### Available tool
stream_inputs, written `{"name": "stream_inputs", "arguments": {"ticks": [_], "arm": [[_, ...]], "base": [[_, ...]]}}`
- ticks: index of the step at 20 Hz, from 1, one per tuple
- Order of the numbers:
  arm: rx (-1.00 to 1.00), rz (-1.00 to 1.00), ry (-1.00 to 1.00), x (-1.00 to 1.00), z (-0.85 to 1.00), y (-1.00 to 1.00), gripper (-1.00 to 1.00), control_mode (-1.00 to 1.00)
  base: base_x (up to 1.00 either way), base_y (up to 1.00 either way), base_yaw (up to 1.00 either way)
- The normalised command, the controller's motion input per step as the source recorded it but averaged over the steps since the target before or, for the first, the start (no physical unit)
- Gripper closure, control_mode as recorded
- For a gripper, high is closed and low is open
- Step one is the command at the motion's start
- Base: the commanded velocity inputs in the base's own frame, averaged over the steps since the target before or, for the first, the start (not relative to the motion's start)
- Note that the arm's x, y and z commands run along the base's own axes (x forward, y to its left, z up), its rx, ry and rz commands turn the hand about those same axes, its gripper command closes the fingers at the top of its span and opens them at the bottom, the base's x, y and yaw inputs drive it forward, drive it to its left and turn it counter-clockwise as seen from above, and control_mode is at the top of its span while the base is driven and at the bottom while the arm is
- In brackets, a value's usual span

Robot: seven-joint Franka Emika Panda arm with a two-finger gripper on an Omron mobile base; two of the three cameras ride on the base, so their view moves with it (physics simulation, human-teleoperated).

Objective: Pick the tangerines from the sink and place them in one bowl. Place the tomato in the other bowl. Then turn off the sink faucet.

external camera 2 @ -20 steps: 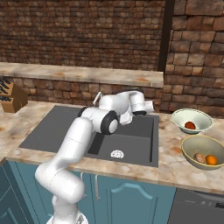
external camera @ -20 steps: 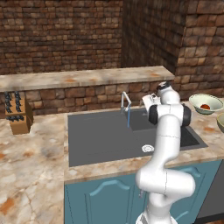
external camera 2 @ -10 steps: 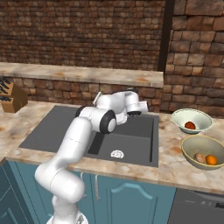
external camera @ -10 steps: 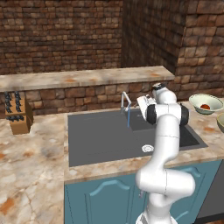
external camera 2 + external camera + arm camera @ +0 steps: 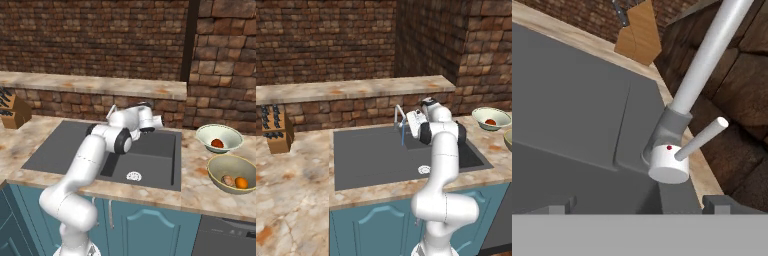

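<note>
The silver sink faucet (image 5: 399,116) stands at the back of the dark grey sink (image 5: 366,160), with a thin blue stream falling from its spout. My gripper (image 5: 412,124) hangs just right of it, open and holding nothing. In the hand view the faucet's white base (image 5: 668,165) and its side handle (image 5: 702,138) sit close ahead of my spread fingertips (image 5: 721,203). On the right counter, the tomato (image 5: 217,143) lies in the cream bowl (image 5: 220,131). Two tangerines (image 5: 241,182) lie in the olive-tan bowl (image 5: 231,164).
A wooden knife block (image 5: 277,134) stands on the counter at the far left. A raised stone ledge (image 5: 356,90) and brick wall run close behind the faucet. The round white drain (image 5: 424,170) lies in the sink's front right.
My hand has swung left and a little lower, closing on the faucet. Its jaws have stayed wide. The bowls and fruit have not moved.
</note>
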Motion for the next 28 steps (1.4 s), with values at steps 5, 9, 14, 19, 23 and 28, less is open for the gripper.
{"name": "stream_inputs", "arguments": {"ticks": [5,9,14,19,23,28], "arm": [[0.0,0.0,0.04,0.34,-0.08,0.0,-1.0,-1.0],[0.0,0.0,0.05,0.52,-0.08,0.0,-1.0,-1.0],[0.0,0.0,0.03,0.77,0.0,0.08,-1.0,-1.0],[0.0,0.0,0.09,0.95,0.0,0.51,-1.0,-1.0],[-0.13,0.0,0.17,0.67,0.14,1.0,-1.0,-1.0],[-0.25,-0.07,0.09,0.17,0.33,1.0,-1.0,-1.0]], "base": [[0.0,0.0,0.0],[0.0,0.0,0.0],[0.0,0.0,0.0],[0.0,0.0,0.0],[0.0,0.0,0.0],[0.0,0.0,0.0]]}}
